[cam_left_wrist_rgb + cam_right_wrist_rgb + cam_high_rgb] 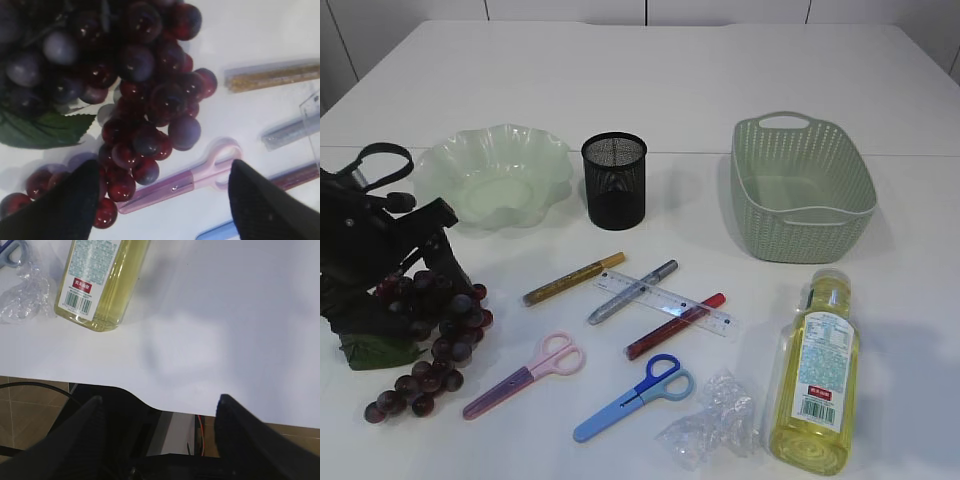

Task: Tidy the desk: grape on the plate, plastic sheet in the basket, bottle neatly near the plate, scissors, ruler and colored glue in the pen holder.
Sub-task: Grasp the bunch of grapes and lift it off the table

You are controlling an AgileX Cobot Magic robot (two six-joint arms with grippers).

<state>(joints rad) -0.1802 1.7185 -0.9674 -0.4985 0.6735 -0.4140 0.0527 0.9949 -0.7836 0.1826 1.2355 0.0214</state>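
Note:
A dark red grape bunch (445,325) with a green leaf lies at the table's left. My left gripper (435,272) hangs open just over it. In the left wrist view the grape bunch (145,90) fills the top, and the left gripper (162,172) has its left finger beside the lowest grapes. Pink scissors (190,180) lie between the fingers. The bottle (817,375) lies on its side at the front right, next to the crumpled plastic sheet (712,420). My right gripper (160,405) stands open and empty over the table's front edge, near the bottle (102,275).
A pale green plate (550,160), a black mesh pen holder (614,195) and a green basket (790,235) stand in a row at the back. Mid-table lie pink scissors (525,375), blue scissors (635,397), a clear ruler (665,302) and gold (573,279), silver (632,292) and red (675,326) glue sticks.

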